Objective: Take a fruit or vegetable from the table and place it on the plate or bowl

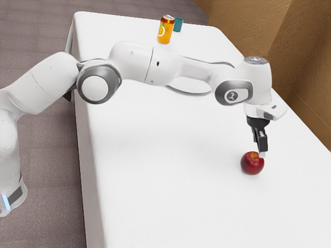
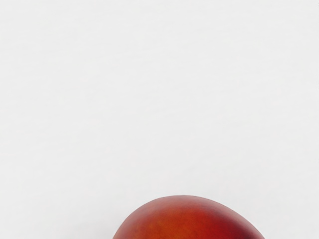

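one red fruit point(image 1: 252, 163) sits on the white table point(image 1: 155, 170), toward the exterior view's right. the black gripper point(image 1: 261, 150) hangs just above it, tip at the fruit's top; released or clenched, i cannot tell. an orange can point(image 1: 165, 29) and teal cup point(image 1: 178, 25) stand together, well apart from it.

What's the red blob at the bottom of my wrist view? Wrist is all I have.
Observer: A red fruit resting on the white table, right beneath the tip of the arm.
Operator: Anything else on the table?
Observer: An orange can and a teal cup, side by side at the far end.
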Robot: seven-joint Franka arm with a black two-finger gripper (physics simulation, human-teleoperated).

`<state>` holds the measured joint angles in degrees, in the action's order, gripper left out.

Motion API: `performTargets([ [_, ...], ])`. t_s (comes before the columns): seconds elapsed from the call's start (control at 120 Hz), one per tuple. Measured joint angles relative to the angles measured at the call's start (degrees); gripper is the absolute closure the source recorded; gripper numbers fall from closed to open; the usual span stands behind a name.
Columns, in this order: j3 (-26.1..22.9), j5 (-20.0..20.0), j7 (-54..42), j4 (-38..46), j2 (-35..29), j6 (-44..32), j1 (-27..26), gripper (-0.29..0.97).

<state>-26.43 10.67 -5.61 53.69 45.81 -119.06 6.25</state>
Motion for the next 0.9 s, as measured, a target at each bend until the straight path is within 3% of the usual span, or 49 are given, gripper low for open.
performTargets([
  [0.9,0.1,-3.2,0.5,2.5,2.5,0.1,-0.5,0.0],
])
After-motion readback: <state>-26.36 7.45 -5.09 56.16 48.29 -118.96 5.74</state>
